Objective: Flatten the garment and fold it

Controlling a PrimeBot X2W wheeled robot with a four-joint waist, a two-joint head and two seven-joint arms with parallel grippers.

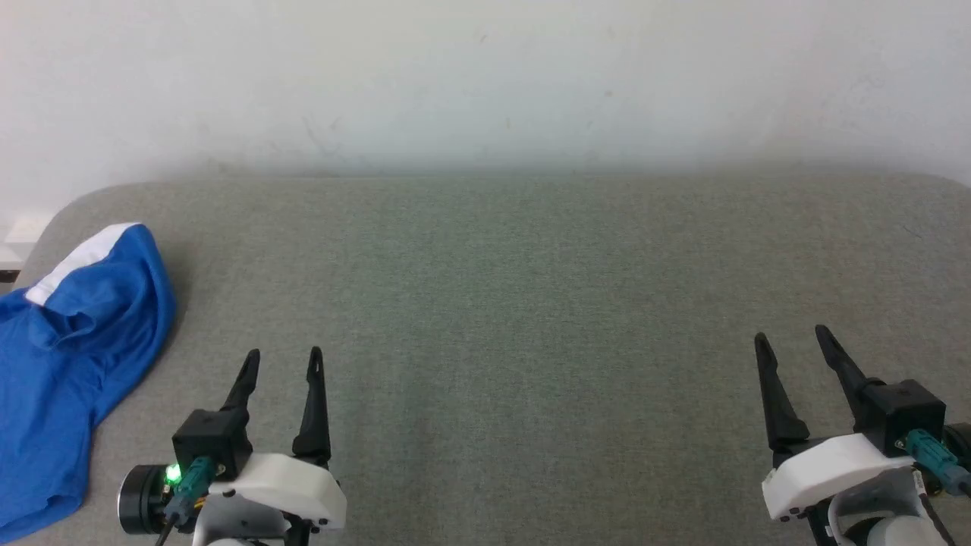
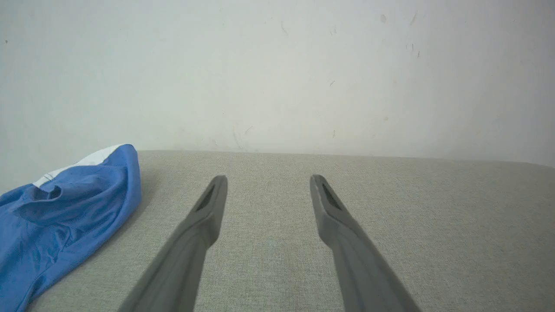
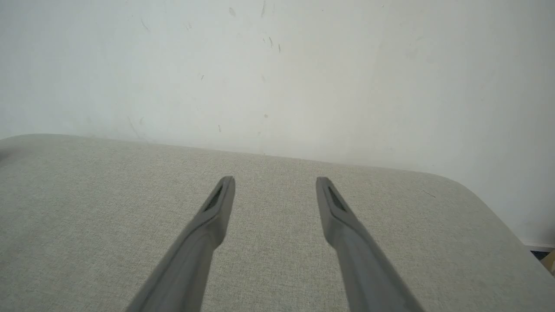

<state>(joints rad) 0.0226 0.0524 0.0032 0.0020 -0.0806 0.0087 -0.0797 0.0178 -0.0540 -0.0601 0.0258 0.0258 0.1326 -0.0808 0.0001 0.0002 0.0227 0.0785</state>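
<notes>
Crumpled blue garment [image 1: 68,349]; woven grey surface [image 1: 493,341]

The garment [image 1: 68,364] lay on the counter [image 1: 531,303] at its left edge, toward the front-left corner. The left hand [image 1: 284,352] stood by the front edge, near the garment on its right and apart from it. The right hand [image 1: 792,334] stood well apart, toward the front-right corner. A wall [image 1: 485,76] rose behind the far edge.
</notes>
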